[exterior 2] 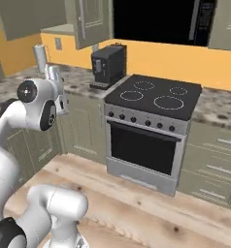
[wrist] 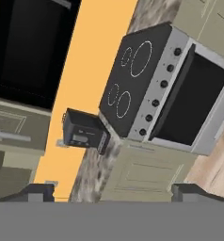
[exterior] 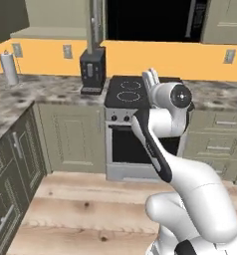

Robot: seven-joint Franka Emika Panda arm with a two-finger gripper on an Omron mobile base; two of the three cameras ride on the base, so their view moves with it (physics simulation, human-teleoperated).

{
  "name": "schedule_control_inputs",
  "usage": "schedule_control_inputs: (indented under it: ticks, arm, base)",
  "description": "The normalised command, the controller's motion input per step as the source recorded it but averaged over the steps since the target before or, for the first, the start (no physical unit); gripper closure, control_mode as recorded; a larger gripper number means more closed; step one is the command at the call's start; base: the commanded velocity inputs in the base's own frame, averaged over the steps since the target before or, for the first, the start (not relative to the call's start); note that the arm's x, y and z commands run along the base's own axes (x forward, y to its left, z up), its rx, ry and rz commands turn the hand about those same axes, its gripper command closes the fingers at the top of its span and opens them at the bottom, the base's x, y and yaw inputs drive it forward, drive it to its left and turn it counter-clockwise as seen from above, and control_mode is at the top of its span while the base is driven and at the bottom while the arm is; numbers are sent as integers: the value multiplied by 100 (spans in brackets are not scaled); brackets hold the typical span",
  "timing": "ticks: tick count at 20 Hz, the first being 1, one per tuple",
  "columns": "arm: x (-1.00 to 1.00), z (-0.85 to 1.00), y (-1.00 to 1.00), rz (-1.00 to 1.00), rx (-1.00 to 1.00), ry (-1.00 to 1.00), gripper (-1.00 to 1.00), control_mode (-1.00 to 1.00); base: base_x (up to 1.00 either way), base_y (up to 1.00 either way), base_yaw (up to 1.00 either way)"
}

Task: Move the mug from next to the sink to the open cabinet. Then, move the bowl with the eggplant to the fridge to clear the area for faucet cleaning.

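Stove [wrist: 147, 75] and coffee machine [wrist: 84, 133] sit centre frame; my gripper [wrist: 113, 192], jaws wide apart and empty, hovers at bottom. I cannot place the mug. I judge it light, rigid, slick; I'd pinch its wall.

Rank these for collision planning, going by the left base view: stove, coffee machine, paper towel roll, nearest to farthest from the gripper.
1. Stove, straight ahead of the gripper.
2. Coffee machine, just left of the stove.
3. Paper towel roll, far left corner.
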Motion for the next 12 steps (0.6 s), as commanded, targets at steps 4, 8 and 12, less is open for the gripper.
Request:
schedule_control_inputs:
  ticks: [4, 8, 12]
  arm:
    - [0, 0, 0, 0, 0, 0, -100, 100]
    - [0, 0, 0, 0, 0, 0, -100, 100]
    - [0, 0, 0, 0, 0, 0, -100, 100]
  base:
    - [5, 3, 92]
    - [32, 0, 87]
    - [62, 0, 80]
